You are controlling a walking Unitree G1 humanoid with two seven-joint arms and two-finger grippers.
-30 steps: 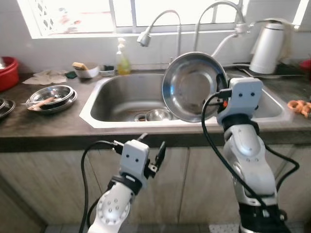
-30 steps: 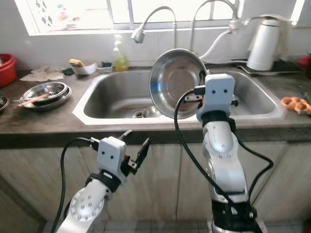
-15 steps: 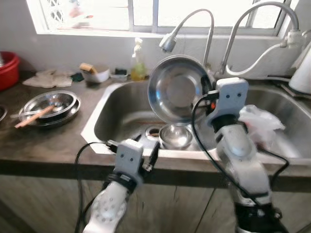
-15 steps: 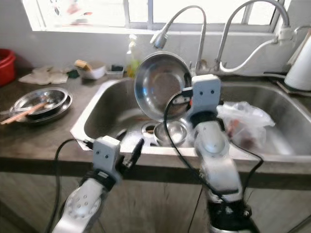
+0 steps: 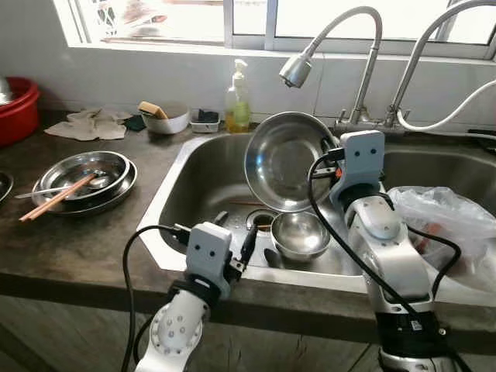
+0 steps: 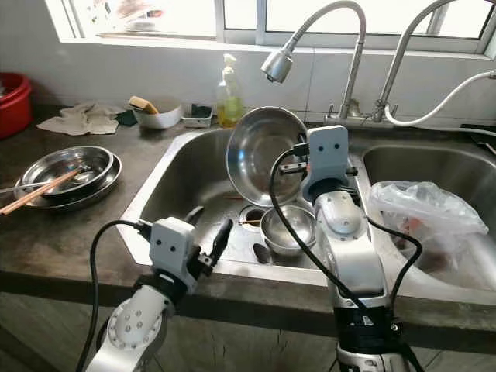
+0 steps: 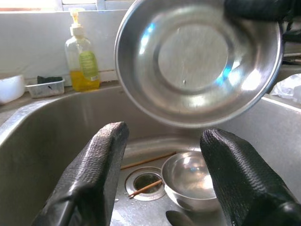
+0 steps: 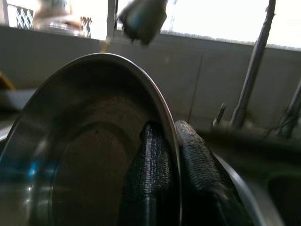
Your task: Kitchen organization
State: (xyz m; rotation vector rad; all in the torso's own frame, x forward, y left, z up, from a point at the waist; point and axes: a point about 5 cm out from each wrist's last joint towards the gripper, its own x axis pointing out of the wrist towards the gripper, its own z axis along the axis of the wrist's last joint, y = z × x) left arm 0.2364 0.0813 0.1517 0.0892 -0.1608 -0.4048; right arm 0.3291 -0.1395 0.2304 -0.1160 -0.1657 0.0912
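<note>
Steel bowl (image 5: 285, 159) held by right gripper (image 8: 165, 155) fingers (image 8: 195, 162).

One large steel bowl (image 5: 285, 159), one small steel bowl (image 5: 301, 233) in the sink (image 5: 198, 194), two faucets (image 5: 345, 54), one soap bottle (image 5: 237, 99), two stacked steel plates (image 5: 85, 172), one pair of chopsticks (image 5: 48, 200), one red basin (image 5: 17, 108), one plastic bag (image 5: 446, 225).

A home kitchen, seen from a steel double sink (image 5: 203, 180) under two curved taps (image 5: 353, 46) by a bright window (image 6: 194, 15), with dish soap (image 5: 237, 105), a sponge bowl (image 6: 157, 116) and stacked steel plates (image 5: 85, 177) on a dark countertop (image 5: 70, 248)
</note>
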